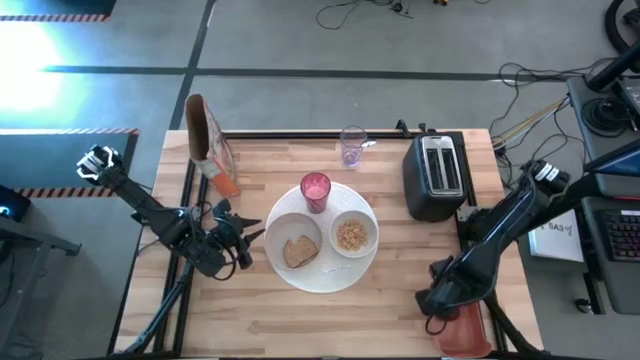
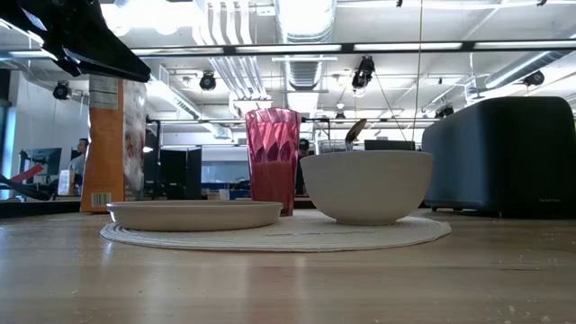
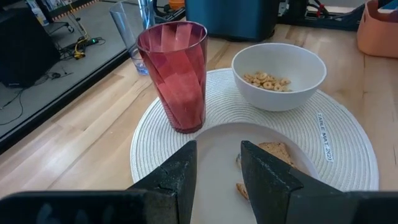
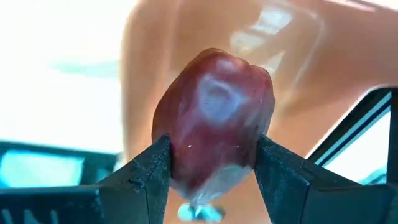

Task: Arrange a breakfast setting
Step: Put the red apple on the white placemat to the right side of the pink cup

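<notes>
While the small red fruit (image 4: 214, 118) sits pinched between the right gripper's (image 4: 211, 180) fingers, over the orange bin (image 1: 466, 331) at the table's near right corner, lift it straight and slowly. Carry it level toward the round woven mat (image 1: 322, 280), where the toast plate (image 1: 297, 243), cereal bowl (image 1: 352, 233) and pink cup (image 1: 315, 190) wait. Beside that plate the left gripper (image 3: 216, 163) hovers, part open, holding nothing.
</notes>
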You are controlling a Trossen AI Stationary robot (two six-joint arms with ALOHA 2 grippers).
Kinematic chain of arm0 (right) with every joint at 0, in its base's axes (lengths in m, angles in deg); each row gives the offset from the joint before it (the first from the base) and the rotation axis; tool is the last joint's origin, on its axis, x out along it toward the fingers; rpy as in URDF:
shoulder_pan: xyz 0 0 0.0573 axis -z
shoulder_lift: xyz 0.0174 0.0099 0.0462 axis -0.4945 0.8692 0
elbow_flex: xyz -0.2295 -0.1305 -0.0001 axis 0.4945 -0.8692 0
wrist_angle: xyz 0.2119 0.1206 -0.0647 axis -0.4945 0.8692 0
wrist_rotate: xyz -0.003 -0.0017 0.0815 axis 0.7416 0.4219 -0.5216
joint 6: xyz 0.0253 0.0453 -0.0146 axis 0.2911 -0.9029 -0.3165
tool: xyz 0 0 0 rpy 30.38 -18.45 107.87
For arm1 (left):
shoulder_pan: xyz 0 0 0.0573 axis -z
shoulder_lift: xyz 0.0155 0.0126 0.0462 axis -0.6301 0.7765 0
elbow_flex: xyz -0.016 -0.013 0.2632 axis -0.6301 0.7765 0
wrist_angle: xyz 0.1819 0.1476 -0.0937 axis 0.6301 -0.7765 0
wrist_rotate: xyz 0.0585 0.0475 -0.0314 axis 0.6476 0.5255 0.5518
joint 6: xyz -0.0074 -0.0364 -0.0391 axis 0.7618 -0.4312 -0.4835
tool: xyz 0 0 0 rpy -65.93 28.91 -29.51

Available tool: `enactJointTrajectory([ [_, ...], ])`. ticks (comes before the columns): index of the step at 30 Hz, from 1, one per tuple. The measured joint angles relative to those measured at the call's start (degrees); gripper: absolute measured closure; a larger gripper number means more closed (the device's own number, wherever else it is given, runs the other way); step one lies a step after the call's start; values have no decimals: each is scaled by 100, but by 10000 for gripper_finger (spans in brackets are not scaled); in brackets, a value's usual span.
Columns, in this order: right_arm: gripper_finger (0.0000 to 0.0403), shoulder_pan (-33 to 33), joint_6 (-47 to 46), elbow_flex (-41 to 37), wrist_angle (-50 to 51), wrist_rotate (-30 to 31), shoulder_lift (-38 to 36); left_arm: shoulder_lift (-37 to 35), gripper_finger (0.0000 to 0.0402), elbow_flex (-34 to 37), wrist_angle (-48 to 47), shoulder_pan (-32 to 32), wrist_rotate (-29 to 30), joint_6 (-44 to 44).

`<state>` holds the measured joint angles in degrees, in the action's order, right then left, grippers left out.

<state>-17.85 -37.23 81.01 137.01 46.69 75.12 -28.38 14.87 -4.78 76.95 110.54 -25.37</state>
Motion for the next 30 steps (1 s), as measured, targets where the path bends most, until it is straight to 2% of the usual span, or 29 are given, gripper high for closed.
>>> enactJointTrajectory([
  [11, 222, 0, 335, 363, 23, -38, -705, 0, 294, 0, 252, 0, -1, -64],
  [13, 222, 0, 338, 397, 22, 180, -880, 0, 294, 0, 324, 0, -15, -66],
  [15, 222, 10, 396, 427, 48, 784, -1034, 0, 294, 0, 329, 0, -93, -67],
  [19, 223, 54, 867, 434, 101, 2515, -1227, 30, 294, 0, 369, 0, -105, -74],
  [25, 223, 429, 2221, 436, 406, 5011, -1184, 63, 294, 0, 431, 0, -105, -71],
  [30, 223, 1087, 3341, 434, 401, 6495, -977, 63, 294, -24, 461, 0, -106, -72],
])
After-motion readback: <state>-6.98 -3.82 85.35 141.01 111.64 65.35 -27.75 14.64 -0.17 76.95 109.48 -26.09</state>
